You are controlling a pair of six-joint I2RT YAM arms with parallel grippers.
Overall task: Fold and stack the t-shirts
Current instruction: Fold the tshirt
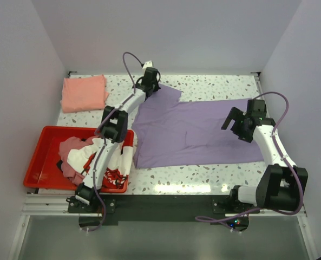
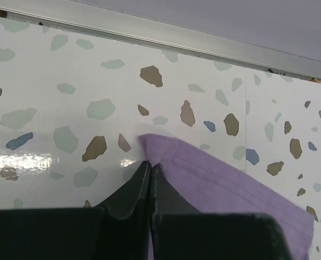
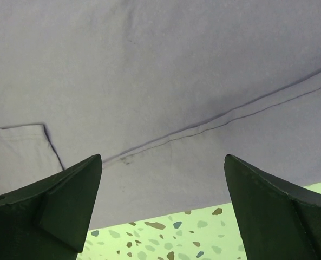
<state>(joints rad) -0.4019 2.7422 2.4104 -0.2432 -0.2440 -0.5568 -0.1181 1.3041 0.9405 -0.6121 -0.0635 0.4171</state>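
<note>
A lavender t-shirt (image 1: 203,130) lies spread flat across the middle of the table. My left gripper (image 1: 149,82) is at its far left sleeve corner, shut on the hemmed edge of the lavender t-shirt (image 2: 214,179); in the left wrist view the left gripper (image 2: 151,164) has its fingertips pressed together with purple cloth between them. My right gripper (image 1: 234,123) hovers open over the shirt's right part. In the right wrist view the right gripper (image 3: 162,157) has its fingers wide apart above the lavender t-shirt (image 3: 149,70), holding nothing. A folded salmon-pink t-shirt (image 1: 84,92) lies at the back left.
A red plastic tray (image 1: 41,146) at the front left holds a heap of white, red-printed and dusty pink t-shirts (image 1: 90,157). A metal rail (image 2: 165,38) runs along the table's far edge, close behind the left gripper. Grey walls enclose the table.
</note>
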